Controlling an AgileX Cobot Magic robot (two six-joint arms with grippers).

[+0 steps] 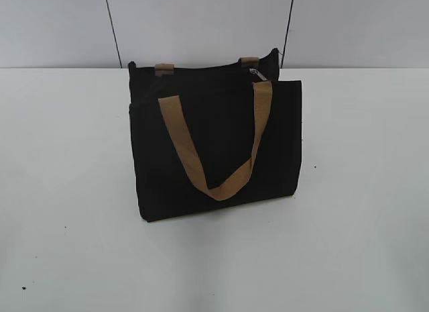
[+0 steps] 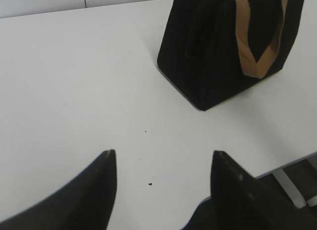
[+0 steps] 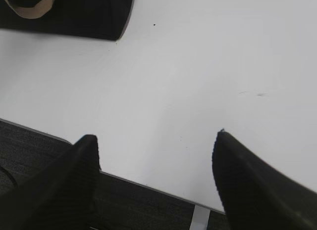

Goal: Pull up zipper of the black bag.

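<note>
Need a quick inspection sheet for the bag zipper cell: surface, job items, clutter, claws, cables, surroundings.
Surface: white table, a few tiny dark specks, otherwise bare.
Job's things: black bag stands upright mid-table, one tan handle hanging down its front; small silvery zipper pull at the top edge, right end. Whether the zipper is open or closed cannot be told.
Clutter: nothing seen.
Claws: left claw open over bare table, apart from the bag; right claw open at the table's near edge, apart from the bag. Neither shows in the exterior view.
Cables: a dark one curves over the floor below the table's near edge.
Surroundings: pale wall panels with dark seams behind the table; dark floor below its edge.
</note>
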